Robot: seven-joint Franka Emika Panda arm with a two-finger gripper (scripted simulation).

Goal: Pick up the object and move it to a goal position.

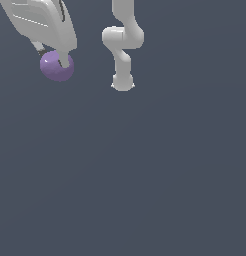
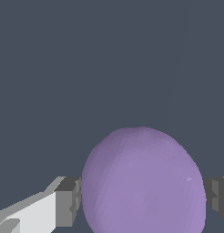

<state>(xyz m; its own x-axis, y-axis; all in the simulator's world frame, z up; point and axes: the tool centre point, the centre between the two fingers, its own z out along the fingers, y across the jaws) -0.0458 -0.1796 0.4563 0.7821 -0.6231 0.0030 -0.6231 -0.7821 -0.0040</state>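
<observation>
The object is a smooth light-purple ball (image 1: 56, 67) near the upper corner on the exterior view's left. My white gripper (image 1: 55, 59) comes down over it from above, one finger (image 1: 64, 61) crossing its front, and is shut on it. In the wrist view the ball (image 2: 143, 182) fills the space between the two grey pads (image 2: 68, 200), which press against its sides. No goal marker shows in either view.
The arm's white links and base (image 1: 122, 82) stand at the top middle of the exterior view. A plain dark grey surface (image 1: 145, 175) spreads all around.
</observation>
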